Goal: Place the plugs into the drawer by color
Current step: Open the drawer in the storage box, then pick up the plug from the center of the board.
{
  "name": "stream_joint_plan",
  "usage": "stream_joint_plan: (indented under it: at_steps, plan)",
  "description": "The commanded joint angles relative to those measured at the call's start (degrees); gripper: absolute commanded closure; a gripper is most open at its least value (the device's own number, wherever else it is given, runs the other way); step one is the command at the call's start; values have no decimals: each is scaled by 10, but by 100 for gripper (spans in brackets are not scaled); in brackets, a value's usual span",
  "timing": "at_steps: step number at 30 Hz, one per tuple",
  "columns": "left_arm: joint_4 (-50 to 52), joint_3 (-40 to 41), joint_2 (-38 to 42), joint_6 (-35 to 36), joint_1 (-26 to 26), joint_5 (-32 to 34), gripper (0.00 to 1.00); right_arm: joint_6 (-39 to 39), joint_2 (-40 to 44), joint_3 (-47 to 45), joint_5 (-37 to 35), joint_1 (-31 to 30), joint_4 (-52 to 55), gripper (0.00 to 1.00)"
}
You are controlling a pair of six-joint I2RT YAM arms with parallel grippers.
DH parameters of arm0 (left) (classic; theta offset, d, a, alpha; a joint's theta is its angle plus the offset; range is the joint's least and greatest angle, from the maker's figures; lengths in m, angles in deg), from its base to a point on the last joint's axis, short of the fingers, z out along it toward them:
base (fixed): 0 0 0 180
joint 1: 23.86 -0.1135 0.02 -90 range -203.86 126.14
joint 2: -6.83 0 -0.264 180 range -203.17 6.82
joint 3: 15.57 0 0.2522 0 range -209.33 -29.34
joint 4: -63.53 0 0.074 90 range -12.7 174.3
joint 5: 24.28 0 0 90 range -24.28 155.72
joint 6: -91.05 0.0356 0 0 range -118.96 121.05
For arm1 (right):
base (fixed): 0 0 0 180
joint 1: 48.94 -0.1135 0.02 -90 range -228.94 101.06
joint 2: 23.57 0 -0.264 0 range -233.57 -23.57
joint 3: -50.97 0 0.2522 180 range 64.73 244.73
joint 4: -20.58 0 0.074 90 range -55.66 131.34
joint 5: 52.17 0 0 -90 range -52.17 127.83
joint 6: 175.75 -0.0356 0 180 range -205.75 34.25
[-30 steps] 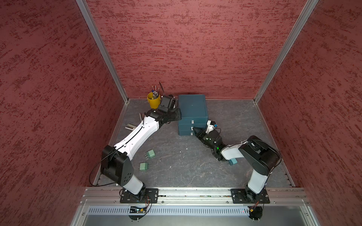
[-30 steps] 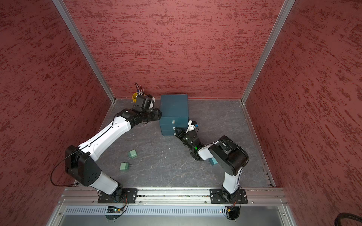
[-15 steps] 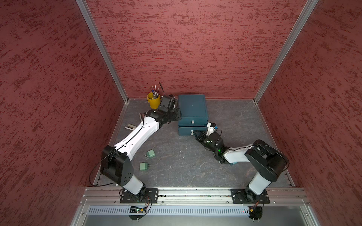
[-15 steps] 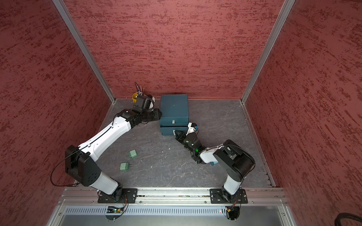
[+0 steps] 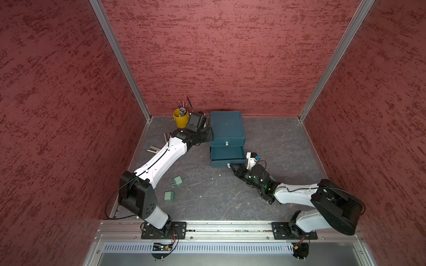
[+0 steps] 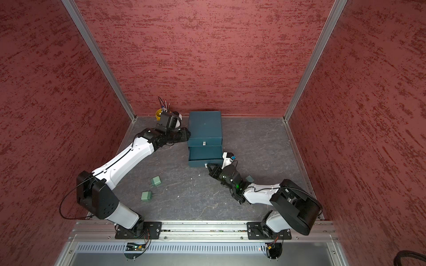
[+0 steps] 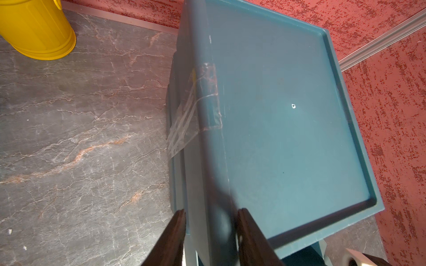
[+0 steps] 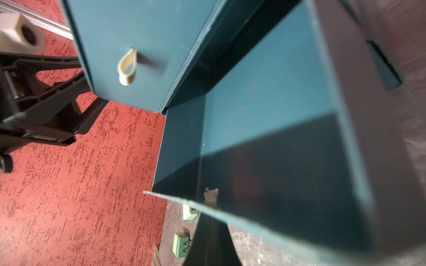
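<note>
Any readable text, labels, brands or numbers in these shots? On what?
None readable.
The drawer unit, the clear tape on its edge, the yellow cup and the green plugs show no print.
Any marking on the pens in the cup is too small to tell.

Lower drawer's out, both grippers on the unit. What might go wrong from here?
The right gripper pinches only the small tab of the lower drawer; it may slip off.
The left gripper clamps just the rim of the drawer unit; more pulling could drag the unit.
A teal plug lies beside the right arm and might get knocked.
</note>
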Motion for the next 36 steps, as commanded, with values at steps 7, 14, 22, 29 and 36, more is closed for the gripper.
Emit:
stream_joint_plan:
  at_steps: [7,14,22,29,36]
  plan:
    - [42,14,-12,-7,-4,2,60,33,49,-2,-34,-24,106,100]
    - [42,14,-8,-12,-4,-1,60,70,82,42,-45,-39,220,94]
    - [57,-4,8,-12,-4,6,57,146,189,156,-128,-40,561,30]
    - [56,-20,45,-17,-6,0,54,188,213,290,-264,-37,860,17]
    - [55,-22,94,-21,-5,-1,52,214,209,319,-199,93,952,11]
